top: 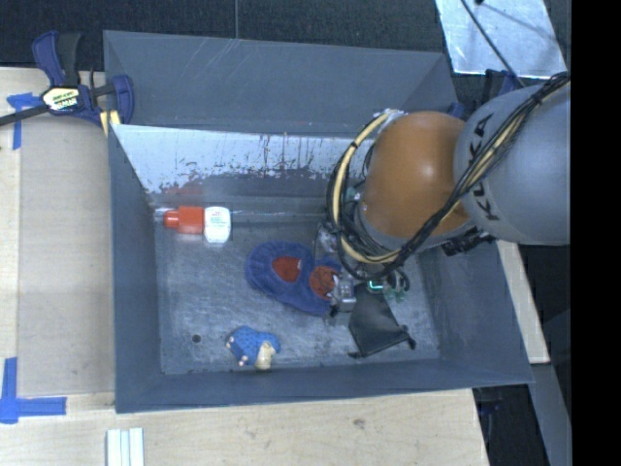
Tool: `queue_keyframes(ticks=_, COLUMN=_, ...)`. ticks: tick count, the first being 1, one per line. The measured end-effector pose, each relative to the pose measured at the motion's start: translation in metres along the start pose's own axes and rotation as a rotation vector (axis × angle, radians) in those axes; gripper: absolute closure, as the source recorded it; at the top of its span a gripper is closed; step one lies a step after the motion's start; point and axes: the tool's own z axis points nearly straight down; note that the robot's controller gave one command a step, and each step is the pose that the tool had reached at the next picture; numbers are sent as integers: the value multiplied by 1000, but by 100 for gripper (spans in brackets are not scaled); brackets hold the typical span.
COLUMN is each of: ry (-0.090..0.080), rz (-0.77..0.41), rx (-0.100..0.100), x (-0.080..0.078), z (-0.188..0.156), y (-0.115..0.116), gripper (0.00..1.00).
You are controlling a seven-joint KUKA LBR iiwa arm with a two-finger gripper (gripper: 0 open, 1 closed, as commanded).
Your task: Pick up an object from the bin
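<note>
Pincer (340,294) at the right edge of a limp blue cloth (275,278) with red patches, mid-frame; whether spread or pressed together, cannot tell

— Where is the gripper (342,295)?

— Down inside the grey bin (136,289), beneath the arm's orange cover (412,178). It sits at the right edge of a floppy blue cloth thing (264,272) with two red patches. I cannot tell whether it touches the cloth.

— What lies closest besides that?

— A black angular piece (376,334), just below the gripper and a little to its right in the view, flat on the bin floor.

— And farther off?

— Lower and well to its left, a small blue and cream lump (251,346). Higher and far to its left, against the back wall, a white bottle (215,223) with an orange cap, lying on its side.
</note>
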Motion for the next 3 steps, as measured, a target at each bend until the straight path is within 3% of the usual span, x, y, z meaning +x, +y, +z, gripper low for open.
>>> queue_keyframes(ticks=1, ry=2, rz=240, rx=-1, x=-34, z=64, y=-13, gripper=0)
queue_keyframes(ticks=2, ry=-6, rz=240, rx=-2, x=-36, z=60, y=-13, gripper=100)
queue_keyframes(ticks=3, ry=-16, rz=257, rx=-2, x=-25, z=-81, y=-8, gripper=100)
